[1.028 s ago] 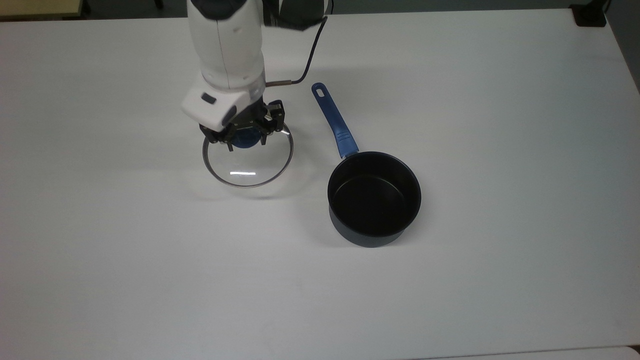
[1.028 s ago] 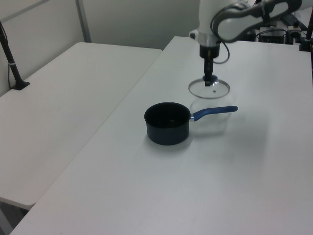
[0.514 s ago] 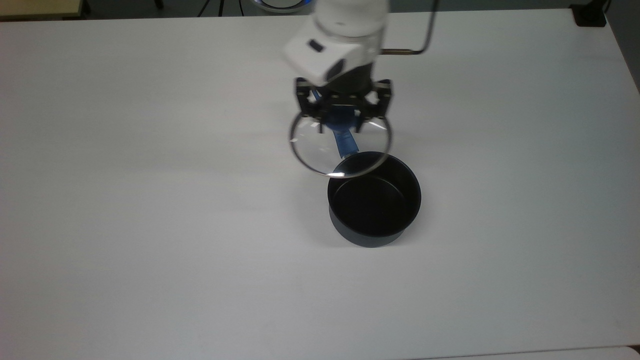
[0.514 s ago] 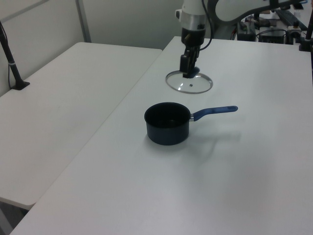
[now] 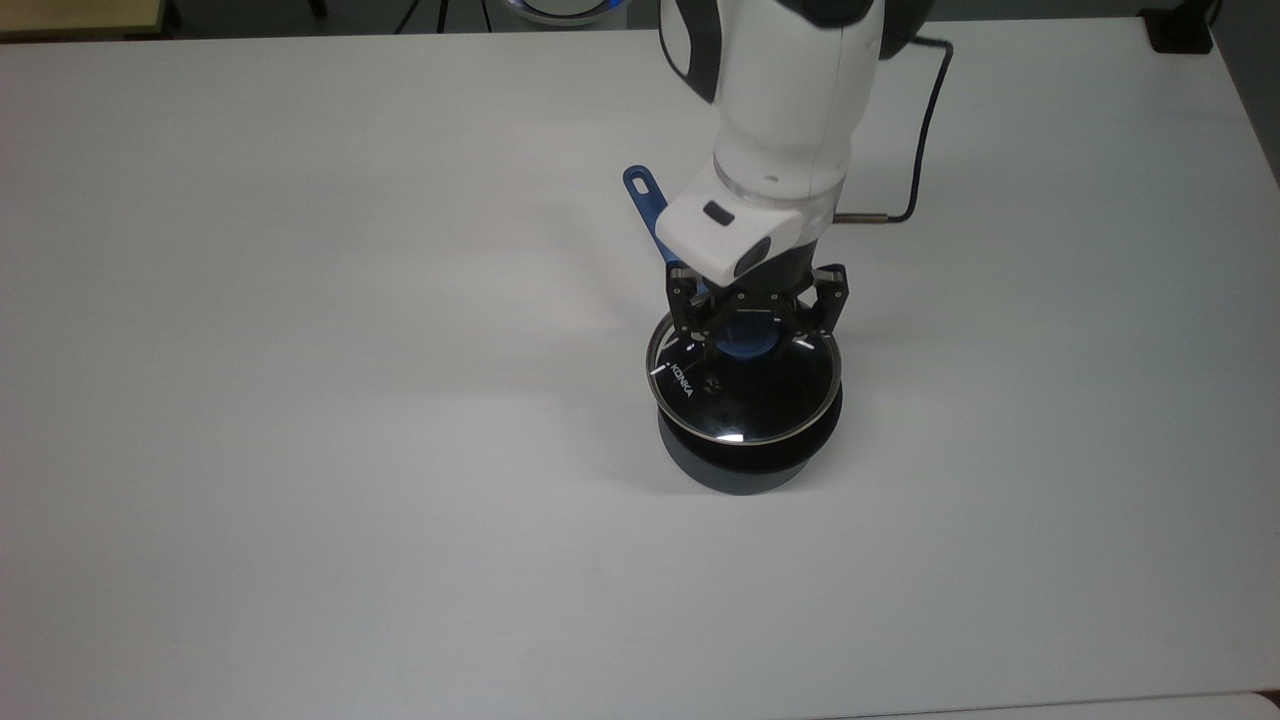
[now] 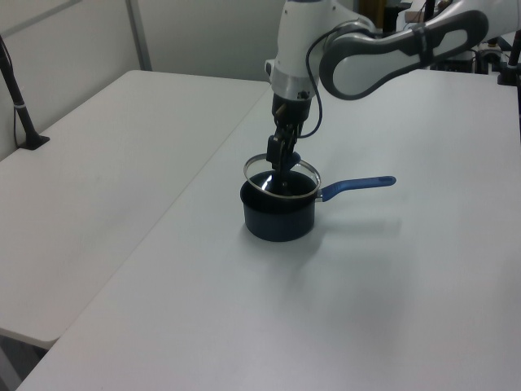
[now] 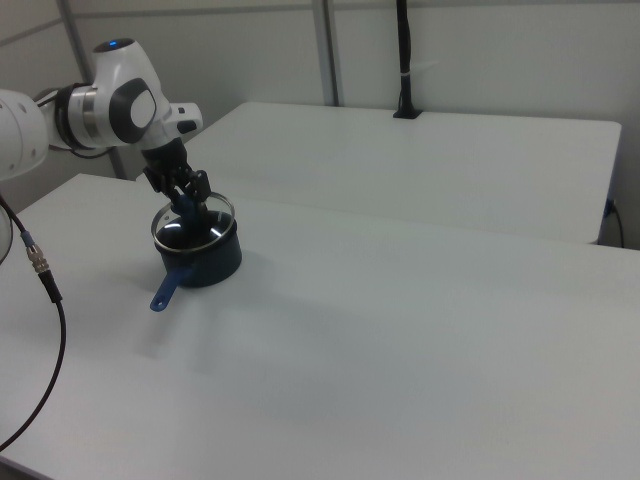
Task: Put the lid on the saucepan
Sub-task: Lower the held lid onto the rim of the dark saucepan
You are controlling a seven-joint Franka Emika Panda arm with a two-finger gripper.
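Observation:
The saucepan (image 5: 742, 472) stands on the white table (image 5: 300, 400), dark grey outside, its blue handle (image 5: 641, 188) pointing to the top view's upper left. The glass lid (image 5: 760, 405), with white "KONKA" lettering, hangs over the saucepan's mouth and covers nearly all of it. I cannot tell whether its metal rim touches the pot. My gripper (image 5: 748, 335) comes down from above and is shut on the lid's blue knob (image 5: 745, 343). In the left view, the lid (image 6: 269, 181) sits at the top of the saucepan (image 6: 278, 221) under the gripper (image 6: 283, 164). The right view gives the gripper (image 7: 188, 206) over the saucepan (image 7: 208, 266).
A black cable (image 5: 918, 150) trails from the arm over the table behind the pot. A second white table (image 6: 98, 163) adjoins on the left view's left, with a black post (image 6: 20, 106) at its edge. Bare tabletop surrounds the saucepan.
The gripper has carried the lid from the table at the top view's left, up and across the handle, to directly over the saucepan's mouth. The saucepan has not moved.

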